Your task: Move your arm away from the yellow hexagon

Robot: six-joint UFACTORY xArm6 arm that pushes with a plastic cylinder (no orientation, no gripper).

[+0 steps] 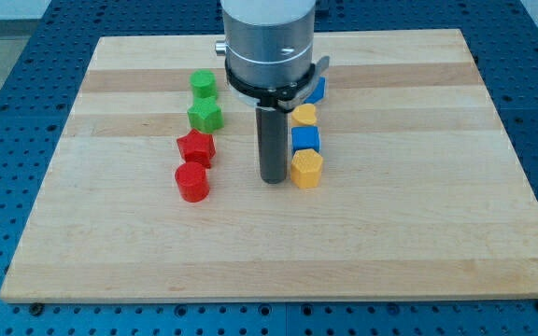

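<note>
No jaws on this arm: it ends in a plain dark rod, so nothing opens, shuts or holds anything. My tip [275,179] rests on the desk [409,233] just beside the yellow hexagon [306,169], on its view-left side; whether the two actually touch I cannot tell, the gap is too slim to read.

The hexagon is the landmark here. Straight toward the view's top from it sits a blue cube [305,139], then a second yellow block [304,116] whose shape I cannot make out, then another blue block [317,90] half hidden behind the arm's grey housing. These four form a column. Well off to the view's left of the hexagon, past my tip, stands a red cylinder [192,182]; above that a red star-like block [195,147], then a green star-like block [205,116] and a green block [203,83] at the top of that second column.

As I judge it, the task has barely begun, if at all: the tip is still right against the hexagon's side, and all the retreat remains. The open lane between the two columns, toward the view's bottom, looks the safest way out, since a move left would run toward the red blocks.

There are no containers on the desk; every block lies loose on the wood.
</note>
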